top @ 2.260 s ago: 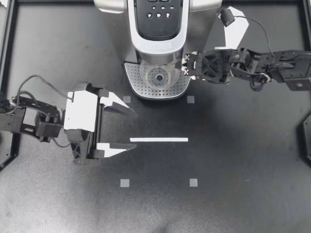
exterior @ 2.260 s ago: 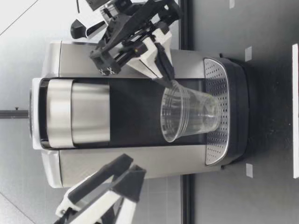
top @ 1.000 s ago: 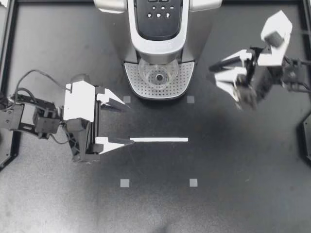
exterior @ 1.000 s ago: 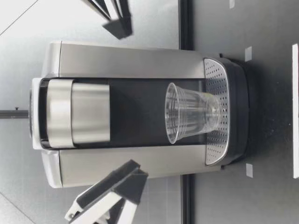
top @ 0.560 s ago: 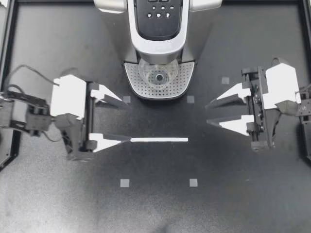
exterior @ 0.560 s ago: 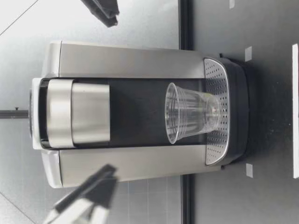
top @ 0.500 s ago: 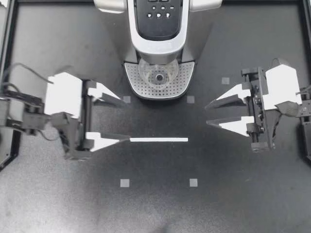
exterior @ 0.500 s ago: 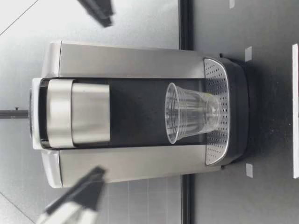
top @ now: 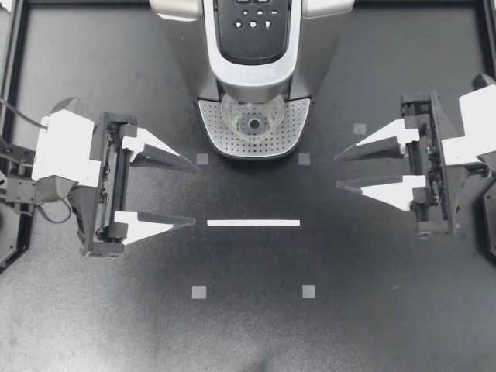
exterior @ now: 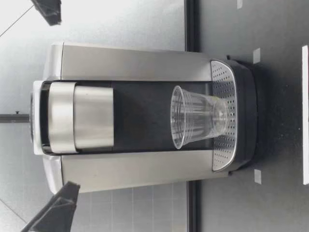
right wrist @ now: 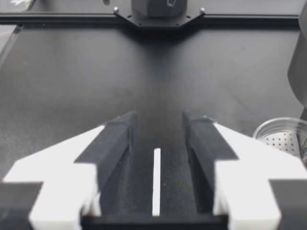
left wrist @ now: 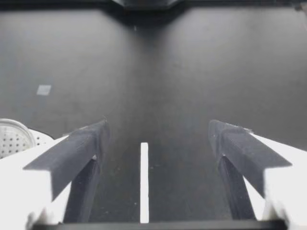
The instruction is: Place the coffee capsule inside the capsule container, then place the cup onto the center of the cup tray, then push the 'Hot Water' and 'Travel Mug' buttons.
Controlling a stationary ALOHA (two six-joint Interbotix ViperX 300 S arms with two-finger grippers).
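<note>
Drew right gripper (top: 338,170) back to the right edge and left gripper (top: 194,192) further left, left spread wide, right about half open, holding nothing. Leaves cup (top: 253,120) upright mid cup tray (top: 293,124), far centre. Looks thin, light, crushable; best pinched gently by the wall near the rim.

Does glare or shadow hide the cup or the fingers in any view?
Top view: no; the cup shows plainly, and my left gripper and right gripper cast no marked shadow. Low view: highlights streak the cup, yet its outline is plain. Wrist views: even light; the fingers show bright white.
</note>
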